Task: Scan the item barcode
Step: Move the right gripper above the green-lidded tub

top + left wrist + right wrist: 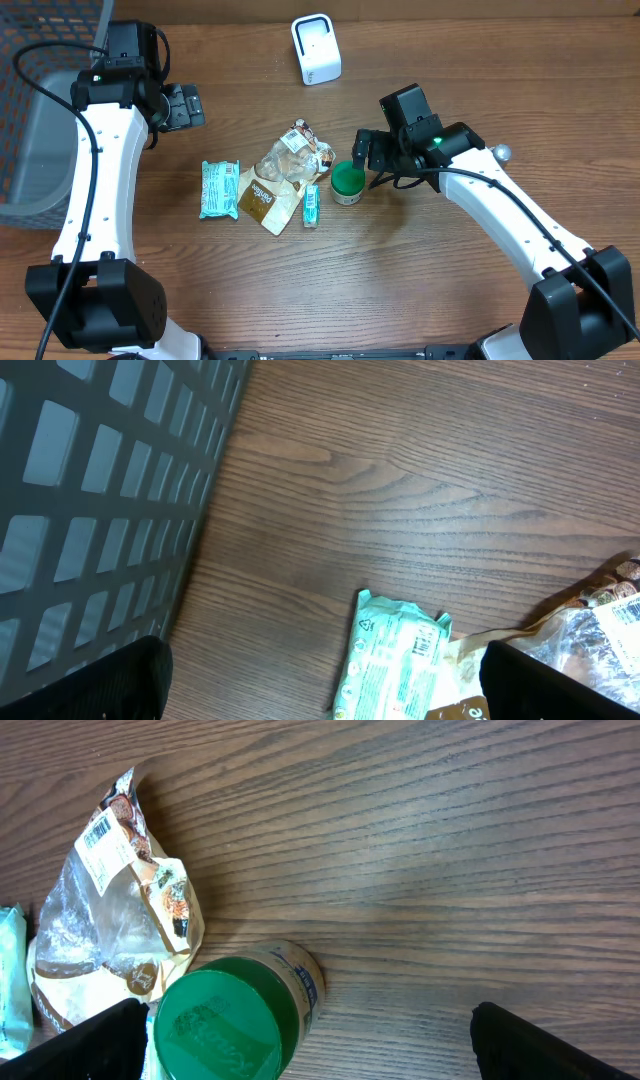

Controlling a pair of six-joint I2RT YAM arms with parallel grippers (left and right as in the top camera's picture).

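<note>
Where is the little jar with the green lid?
Look at the middle of the wooden table, where the snack packets lie in a heap. At the heap's right edge, beside the crinkly clear bag, stands the jar. Unlike the flat packets, it is round, with a bright green lid.

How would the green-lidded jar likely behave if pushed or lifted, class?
The green-lidded jar looks rigid, so it probably won't deform. Apparently upright on the table, it seems stable, yet its round wall would likely roll if tipped.

Green-lidded jar (pixel 347 182) upright beside crumpled bag (pixel 283 172).
</note>
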